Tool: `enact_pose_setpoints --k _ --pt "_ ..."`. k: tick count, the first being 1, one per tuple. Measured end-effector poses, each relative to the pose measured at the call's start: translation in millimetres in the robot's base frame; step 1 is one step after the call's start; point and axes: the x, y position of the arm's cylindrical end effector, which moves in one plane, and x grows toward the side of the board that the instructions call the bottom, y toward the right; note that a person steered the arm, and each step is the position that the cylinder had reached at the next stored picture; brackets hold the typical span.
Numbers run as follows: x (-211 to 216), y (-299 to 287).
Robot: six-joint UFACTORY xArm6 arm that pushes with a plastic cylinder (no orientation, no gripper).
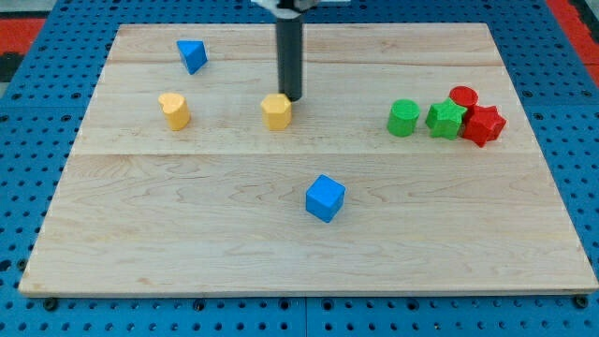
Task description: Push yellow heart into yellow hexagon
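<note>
Blue pegboard [37, 168] all round, with a pale wooden bench [187, 243] on top carrying the blocks.

Yellow heart [173, 109] sits in the view's left half, upper part of the bench. Yellow hexagon [276, 110] is to its right on about the same row, near the board's middle. The two are well apart with bare wood between, so no contact: the task is not done.

My tip [292, 98] is at the hexagon's upper right edge, touching it or just beside it; I can't tell which. That puts it on the wrong block and the wrong side. There is no hand on this rig, just a plain rod, so nothing opens or closes and nothing is held.

What's left, as I judge it: basically all of it. The tip needs to get round to the heart's left side, then push rightward along the row until the heart meets the hexagon. The lane between them looks free.

Others, going outward:
- blue block [192, 55], wedge-like, above and right of the heart, near the top edge.
- blue cube [325, 197], below and right of the hexagon, out of the push line.
- cluster far right: green cylinder [403, 118], green star [446, 119], red cylinder [463, 96], red star [484, 124]. The last three are packed close, and none matter for this push.
</note>
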Motion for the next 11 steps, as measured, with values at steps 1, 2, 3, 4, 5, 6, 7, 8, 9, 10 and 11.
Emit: enact_pose_setpoints --k 1,2,3,4,5,6,7,8,9,10,11 --pt "20 -9" --pt "-21 -18" --pt "-44 -104" --pt "-44 -196" --pt "-18 -180" --pt "-9 -123" --pt "-15 -135" --pt "-12 -199" --pt "16 -191" --pt "17 -111" --pt "18 -58"
